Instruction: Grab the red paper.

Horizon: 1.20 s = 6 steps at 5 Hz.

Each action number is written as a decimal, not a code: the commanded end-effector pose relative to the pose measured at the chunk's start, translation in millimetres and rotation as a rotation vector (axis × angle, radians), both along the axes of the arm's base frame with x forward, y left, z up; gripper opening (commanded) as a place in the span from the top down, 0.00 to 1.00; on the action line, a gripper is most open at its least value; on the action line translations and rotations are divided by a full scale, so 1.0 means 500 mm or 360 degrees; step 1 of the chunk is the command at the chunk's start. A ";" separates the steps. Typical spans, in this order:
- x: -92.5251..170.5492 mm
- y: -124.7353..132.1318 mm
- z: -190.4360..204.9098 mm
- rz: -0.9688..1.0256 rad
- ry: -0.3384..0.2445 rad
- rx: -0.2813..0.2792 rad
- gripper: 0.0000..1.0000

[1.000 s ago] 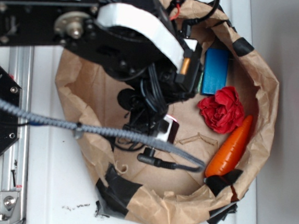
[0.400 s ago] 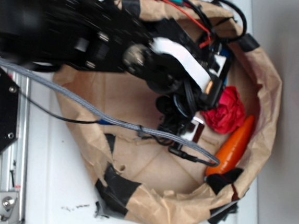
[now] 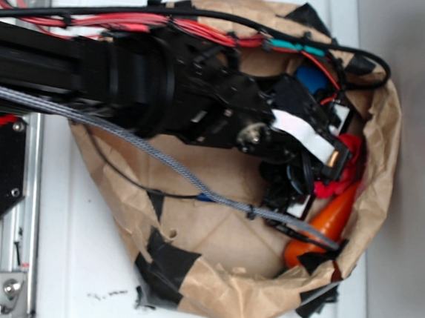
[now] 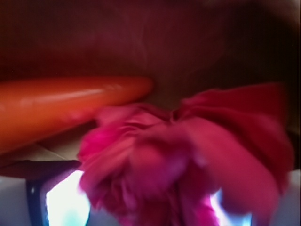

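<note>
We see the gripper low over the red paper, orange carrot just beside, brown paper lining around, finger spread seemingly hidden, we cannot tell.

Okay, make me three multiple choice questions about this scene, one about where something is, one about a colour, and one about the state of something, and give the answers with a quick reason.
1. Where does the red paper lie?
A. Outside the bin
B. Inside the brown paper lining, beside the carrot
C. On the metal rail

2. What colour is the carrot?
A. Orange
B. Green
C. White

3. How does the arm stand relative to the red paper?
A. Far off at the left
B. Right over it, covering most of it
C. Out of view

Answers: 1 B, the exterior view shows both against the lining's right wall. 2 A, orange in both views. 3 B, only red slivers show past the arm.
</note>
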<state>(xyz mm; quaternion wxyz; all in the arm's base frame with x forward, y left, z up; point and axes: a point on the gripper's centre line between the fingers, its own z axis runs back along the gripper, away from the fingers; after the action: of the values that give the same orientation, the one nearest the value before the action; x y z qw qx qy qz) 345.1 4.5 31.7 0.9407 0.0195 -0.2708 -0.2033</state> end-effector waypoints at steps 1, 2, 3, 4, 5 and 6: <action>0.000 -0.015 0.044 0.0084 0.0019 0.0031 1.00; -0.041 0.015 0.097 0.0374 -0.0003 0.0010 1.00; -0.091 0.040 0.199 0.0581 0.0073 0.0144 1.00; -0.127 0.033 0.278 0.0653 0.0008 0.0151 1.00; -0.139 0.049 0.293 0.0799 0.0445 0.0010 1.00; -0.132 0.048 0.267 0.1099 0.0881 -0.0184 1.00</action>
<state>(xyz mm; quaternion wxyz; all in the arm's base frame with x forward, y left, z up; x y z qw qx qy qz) 259.5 22.6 142.7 0.9917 0.0021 0.0337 0.1245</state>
